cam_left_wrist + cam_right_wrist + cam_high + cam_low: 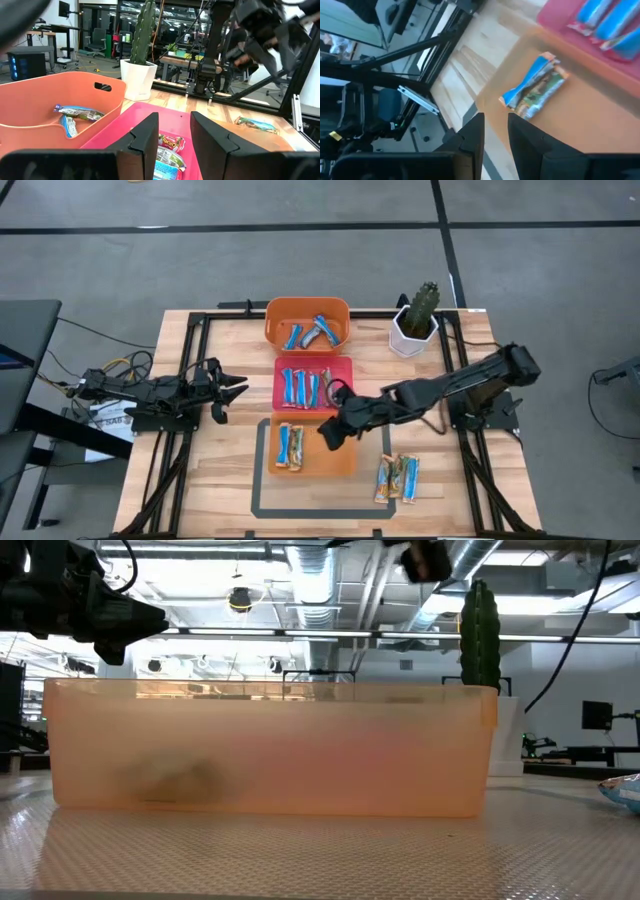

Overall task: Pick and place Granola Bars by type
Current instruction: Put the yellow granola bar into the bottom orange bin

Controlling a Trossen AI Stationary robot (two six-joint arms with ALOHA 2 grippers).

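Now the wooden counter (pixel 215 460) carries three trays in a row, the right gripper (pixel 328 435) hovering over the near orange tray (pixel 345 460), jaws slightly parted and empty. Judged next: swing to the loose Granola Bars (pixel 397 478) outside the tray, and come down square over one bar only; the left gripper (pixel 232 390) waits at the counter's left, narrowly open and empty

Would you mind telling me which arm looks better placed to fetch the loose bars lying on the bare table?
Probably the right. The right claw hangs above the near orange tray, beside the loose bars. The left claw waits at the table's left edge, farther off.
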